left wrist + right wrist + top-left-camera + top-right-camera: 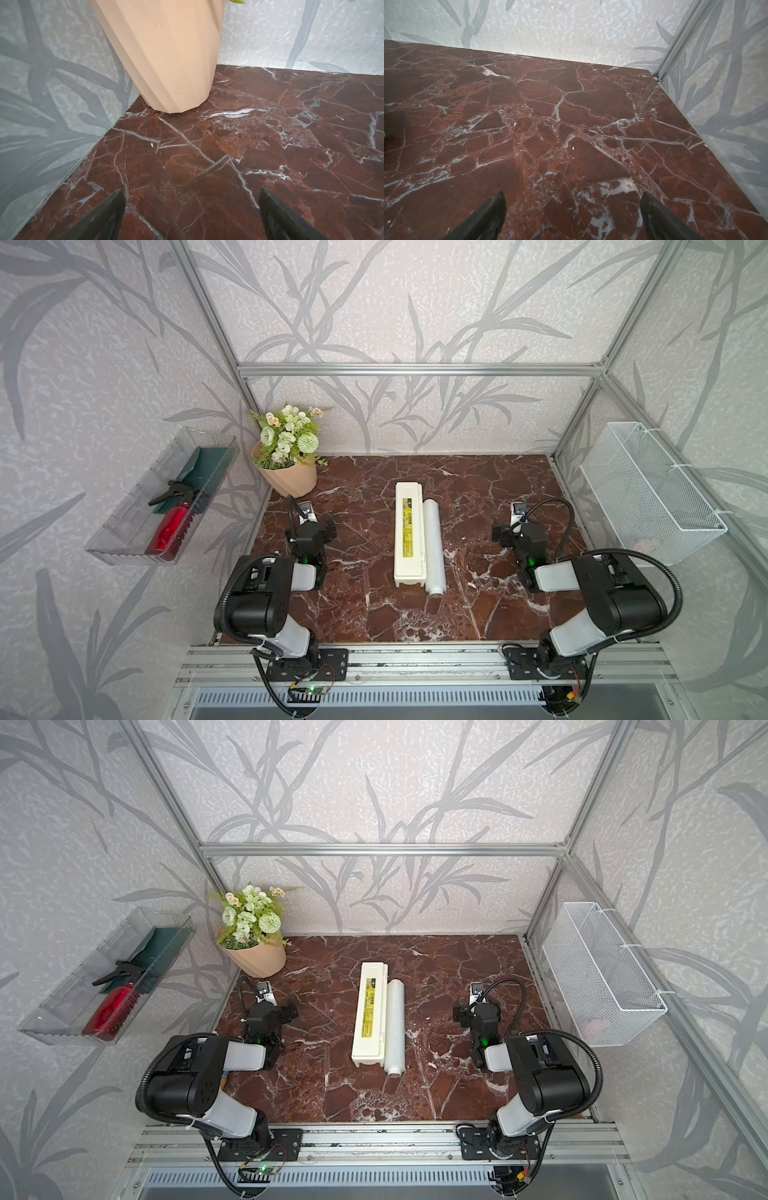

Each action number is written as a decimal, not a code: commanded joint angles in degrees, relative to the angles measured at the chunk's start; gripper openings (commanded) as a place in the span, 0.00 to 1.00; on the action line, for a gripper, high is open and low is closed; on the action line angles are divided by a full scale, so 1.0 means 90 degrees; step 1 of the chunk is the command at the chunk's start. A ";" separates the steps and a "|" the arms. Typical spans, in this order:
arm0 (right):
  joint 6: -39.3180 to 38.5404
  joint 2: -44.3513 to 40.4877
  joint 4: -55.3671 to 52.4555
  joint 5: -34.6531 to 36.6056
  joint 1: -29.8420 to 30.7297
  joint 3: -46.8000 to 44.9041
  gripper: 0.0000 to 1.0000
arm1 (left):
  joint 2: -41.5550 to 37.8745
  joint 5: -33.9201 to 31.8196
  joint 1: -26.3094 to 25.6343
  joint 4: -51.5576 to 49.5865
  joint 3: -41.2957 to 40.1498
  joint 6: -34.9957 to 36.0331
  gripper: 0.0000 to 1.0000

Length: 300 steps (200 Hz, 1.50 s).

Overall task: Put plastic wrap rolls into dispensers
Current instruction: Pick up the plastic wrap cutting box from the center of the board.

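Roll of whitish film (434,547), against long cream plastic box (409,537), lies parallel to and left of nearer, gaping right gripper (572,197); left gripper (191,193) gapes too.

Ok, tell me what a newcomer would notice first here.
The cream dispenser and the roll lie side by side in the middle of the red marble table. Next come the flower pot in the far left corner and the red bottle in the clear tray on the left wall.
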 commanded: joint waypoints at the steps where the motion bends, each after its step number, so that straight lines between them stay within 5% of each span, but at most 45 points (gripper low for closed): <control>1: -0.0014 0.0040 0.0244 0.0010 0.0003 0.0081 0.99 | 0.0034 -0.0052 0.0009 0.0158 0.0033 -0.0041 0.99; 116: -0.0645 -0.0308 0.0964 0.0414 0.0536 -0.0380 0.99 | -0.0148 -0.0308 -0.0015 0.0209 -0.0052 -0.0098 0.99; 131: -0.1244 -0.1050 0.0158 0.0954 0.1141 -0.0234 0.99 | -0.0513 -0.0077 -0.0061 0.0160 -0.0212 0.0096 0.99; 145: -0.1594 -0.1690 -0.0836 0.1199 0.1744 0.0145 0.99 | -0.1058 -0.0760 -0.0420 -0.0121 -0.0228 0.0351 0.99; 166: -0.1365 -0.2311 -0.2715 0.1233 0.2389 0.0993 0.99 | -0.2148 -0.1420 -0.0728 -0.1975 0.0364 0.0083 0.99; 195: -0.0322 -0.2314 -0.5539 0.1244 0.3100 0.2584 0.99 | -0.3307 -0.1360 -0.0804 -0.5830 0.1690 -0.1579 0.99; 227: 0.0684 -0.1802 -0.7453 0.1461 0.4138 0.4053 0.99 | -0.3698 -0.0700 -0.0892 -0.7529 0.2327 -0.2427 0.99; 257: 0.2522 -0.0636 -0.9692 0.0759 0.4671 0.5915 0.99 | -0.3520 0.0372 -0.0943 -0.9022 0.3148 -0.2745 0.99; 300: 0.4217 0.0725 -1.0491 0.0341 0.5057 0.7048 0.99 | -0.3390 0.1567 -0.1030 -1.0182 0.3702 -0.2676 0.99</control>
